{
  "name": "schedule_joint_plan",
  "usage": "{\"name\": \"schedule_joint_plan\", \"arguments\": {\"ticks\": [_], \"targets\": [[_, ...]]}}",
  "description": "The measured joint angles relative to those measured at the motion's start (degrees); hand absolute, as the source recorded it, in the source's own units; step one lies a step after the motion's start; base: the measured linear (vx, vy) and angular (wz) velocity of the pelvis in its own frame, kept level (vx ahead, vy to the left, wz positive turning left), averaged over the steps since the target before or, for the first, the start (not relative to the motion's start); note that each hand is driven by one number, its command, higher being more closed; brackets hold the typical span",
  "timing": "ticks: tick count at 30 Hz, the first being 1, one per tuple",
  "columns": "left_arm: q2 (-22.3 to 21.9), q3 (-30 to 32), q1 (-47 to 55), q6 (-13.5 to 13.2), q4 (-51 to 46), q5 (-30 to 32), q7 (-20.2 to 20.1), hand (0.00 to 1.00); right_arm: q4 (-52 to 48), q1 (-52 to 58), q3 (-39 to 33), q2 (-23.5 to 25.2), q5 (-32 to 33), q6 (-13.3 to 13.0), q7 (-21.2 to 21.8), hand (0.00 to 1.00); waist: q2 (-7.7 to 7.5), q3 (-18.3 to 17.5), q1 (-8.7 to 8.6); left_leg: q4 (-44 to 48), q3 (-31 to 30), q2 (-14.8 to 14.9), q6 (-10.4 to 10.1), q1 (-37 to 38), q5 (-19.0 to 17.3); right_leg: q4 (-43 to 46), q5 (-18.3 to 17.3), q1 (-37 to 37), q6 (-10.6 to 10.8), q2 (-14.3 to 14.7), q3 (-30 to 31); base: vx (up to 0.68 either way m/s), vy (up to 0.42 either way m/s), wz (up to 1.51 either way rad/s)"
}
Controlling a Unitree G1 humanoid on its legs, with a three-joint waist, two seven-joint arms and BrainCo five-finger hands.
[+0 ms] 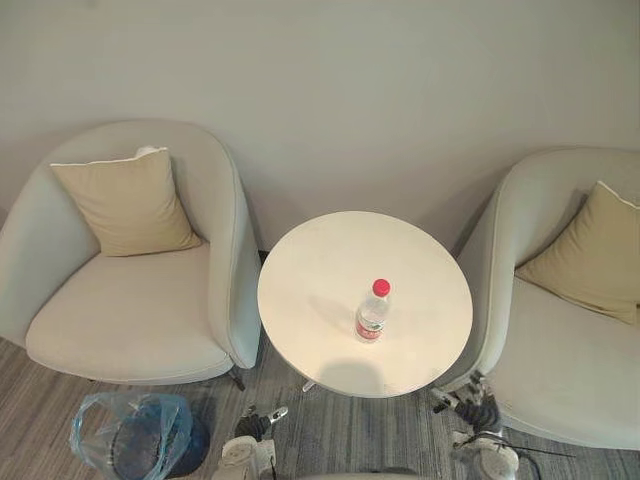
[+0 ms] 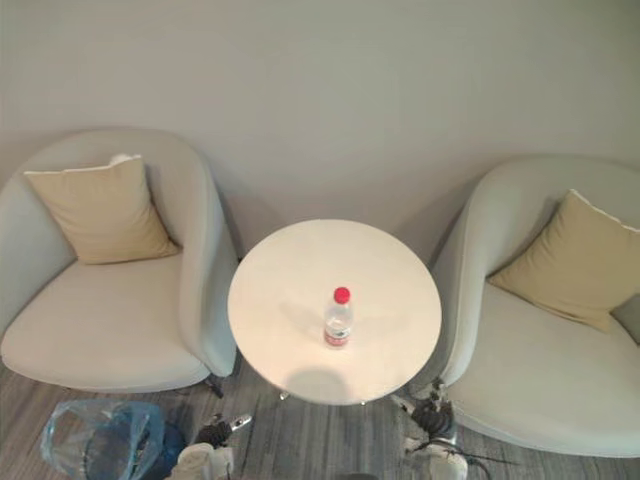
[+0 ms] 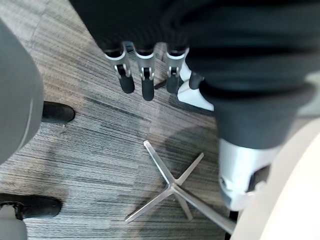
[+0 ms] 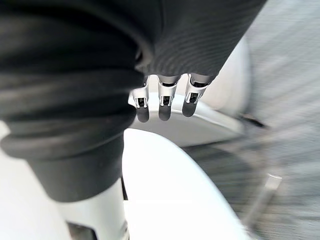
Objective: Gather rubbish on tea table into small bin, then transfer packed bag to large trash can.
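A clear plastic bottle [image 1: 372,312] with a red cap stands upright on the round white tea table [image 1: 310,260], just in front of its middle. On the floor at the lower left sits a small bin [image 1: 135,436] lined with a blue plastic bag. My left hand [image 1: 254,424] hangs low by the table's near left edge, its fingers [image 3: 145,80] relaxed above the carpet and holding nothing. My right hand [image 1: 478,410] hangs at the table's near right edge, between table and armchair, with straight, empty fingers [image 4: 163,104].
A pale armchair [image 1: 130,310] with a tan cushion [image 1: 125,203] stands left of the table, and another armchair [image 1: 560,370] with a cushion [image 1: 590,255] on the right. The table's metal cross base [image 3: 172,189] rests on the grey carpet. A wall is behind.
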Motion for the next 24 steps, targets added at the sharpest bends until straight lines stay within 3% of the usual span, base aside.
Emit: {"name": "schedule_joint_plan", "arguments": {"ticks": [8,24], "targets": [[0.9,-4.0,0.9,-0.3,-0.3,1.3,-0.5,0.00,-7.8,-0.7,3.2,-0.2,-9.0,-1.7,-0.5,0.00,0.77,-0.8,-0.34,-0.1,-2.8,-0.8,0.3,-1.0,0.2,-1.8,0.1,0.8,0.1,-0.3,-2.2,0.02,-0.002,0.14],[2.2,-7.4,0.8,-1.6,0.1,1.8,-0.8,0.00,3.4,-13.0,5.8,-3.0,-8.9,-2.1,-2.7,0.00,1.46,-0.5,0.45,-0.3,-9.8,-1.7,0.8,-4.8,2.5,-7.4,3.5,2.5,-0.3,-0.1,-5.9,-0.02,-0.005,0.16]]}}
